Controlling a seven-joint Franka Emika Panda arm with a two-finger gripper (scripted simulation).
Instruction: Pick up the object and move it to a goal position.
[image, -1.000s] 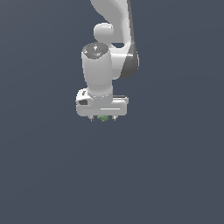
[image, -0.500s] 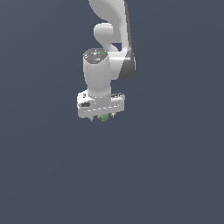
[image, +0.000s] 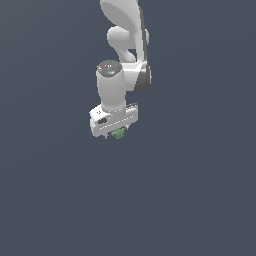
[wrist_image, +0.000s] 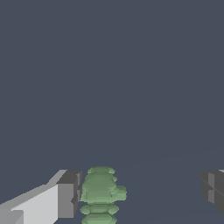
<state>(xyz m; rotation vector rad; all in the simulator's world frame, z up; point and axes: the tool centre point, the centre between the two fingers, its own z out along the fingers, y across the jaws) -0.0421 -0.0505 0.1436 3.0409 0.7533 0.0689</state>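
The object (image: 119, 133) is a tiny green lumpy thing showing just under the white gripper (image: 115, 134) in the exterior view. In the wrist view the object (wrist_image: 100, 192) stands between the fingers of the gripper (wrist_image: 141, 190). It sits right against one dark finger pad (wrist_image: 70, 192). A wide gap separates it from the other pad (wrist_image: 212, 188). The jaws stand apart and are not closed on it. The hand points straight down, and its body hides only a small part of the object in the exterior view.
The white arm (image: 125, 45) comes down from the top of the exterior view. Around it there is only a plain dark grey-blue surface (image: 190, 200), with no other objects and no visible goal marker.
The hand has twisted a little about its vertical axis and the upper arm has shifted slightly toward the exterior view's left. The green object stays in about the same place under the hand.
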